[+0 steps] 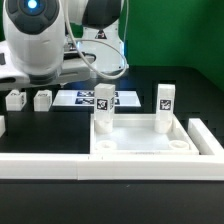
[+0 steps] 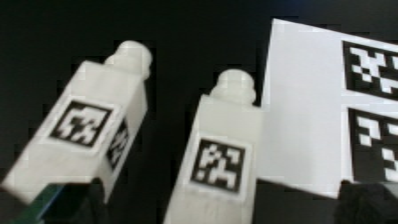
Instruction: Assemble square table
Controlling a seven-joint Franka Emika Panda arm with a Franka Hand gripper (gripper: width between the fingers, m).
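Observation:
The square table slab (image 1: 140, 150) lies at the front of the exterior view, with two leg posts (image 1: 103, 104) (image 1: 165, 100) standing upright at its far corners. Two loose leg posts (image 1: 15, 99) (image 1: 43, 99) lie on the black table at the exterior view's left. In the wrist view these same two tagged posts (image 2: 80, 125) (image 2: 222, 145) lie side by side. My gripper (image 2: 217, 205) is open just above them. Its dark fingers (image 2: 57, 205) show at either side, and one post lies between them. The arm hides the gripper in the exterior view.
The marker board (image 1: 95, 98) lies behind the slab and beside the loose posts, and also shows in the wrist view (image 2: 347, 90). Long white rails run along the front (image 1: 40, 166) and the exterior view's right (image 1: 206, 136) of the slab.

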